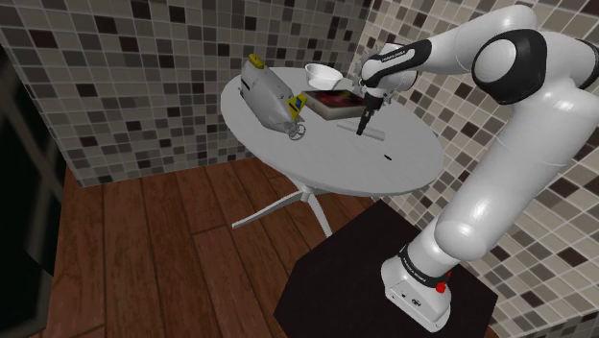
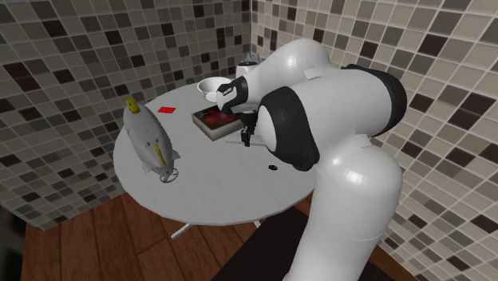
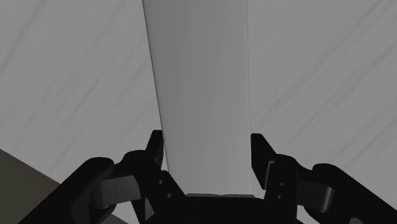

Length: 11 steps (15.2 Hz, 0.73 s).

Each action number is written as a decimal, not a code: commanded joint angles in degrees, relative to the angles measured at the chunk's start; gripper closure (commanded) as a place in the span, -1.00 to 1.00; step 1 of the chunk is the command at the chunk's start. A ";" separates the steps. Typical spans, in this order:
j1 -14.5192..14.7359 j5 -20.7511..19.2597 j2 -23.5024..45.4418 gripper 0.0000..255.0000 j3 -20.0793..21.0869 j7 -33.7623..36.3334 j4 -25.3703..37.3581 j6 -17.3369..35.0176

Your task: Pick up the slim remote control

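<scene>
Pale grey, plain & untextured: the slim remote (image 3: 202,95) runs as a long flat slab straight out from betw. the gripper (image 3: 207,145) in the wrist view. The jaws pinch it across its narrow width. Each black finger (image 3: 154,151) sits flush vs. a long edge, w/ no gap seen on either side. Behind it is the streaky grey table top. Whether the remote rests on that top or hangs clear of it, can't tell.

Shoulder view: gripper (image 1: 363,125) points down over the round white table (image 1: 403,168), just beside the near corner of a dark tray (image 1: 338,109) w/ a red inside. A white bowl (image 1: 322,74) stands just behind the tray, toward the wall. At the view's left of the table lies a grey airship-shaped thing (image 1: 269,96) (yellow bit at its far end), tilted. A tiny black item (image 1: 387,156) lies on the top near the gripper, apart from it. The black stand (image 1: 346,278) is at lower right on a wood-plank floor (image 1: 144,230). The walls (image 1: 125,86) are mosaic tile in browns & greys.

Second ext. view: the arm's bulk is up front. Gripper (image 2: 246,137) hangs at the tray's right-hand corner, tip close to the table top. A small red square (image 2: 166,109) lies flat betw. the airship-shaped thing & the bowl.
</scene>
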 commanded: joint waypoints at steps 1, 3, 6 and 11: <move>0.04 0.04 0.11 1.00 0.06 0.00 -0.26 0.09; 0.08 0.11 0.20 1.00 0.11 0.04 -0.33 0.23; 0.02 0.09 0.17 1.00 0.06 -0.05 -0.34 0.21; 0.22 -0.76 -1.12 1.00 -0.03 0.59 0.99 -2.20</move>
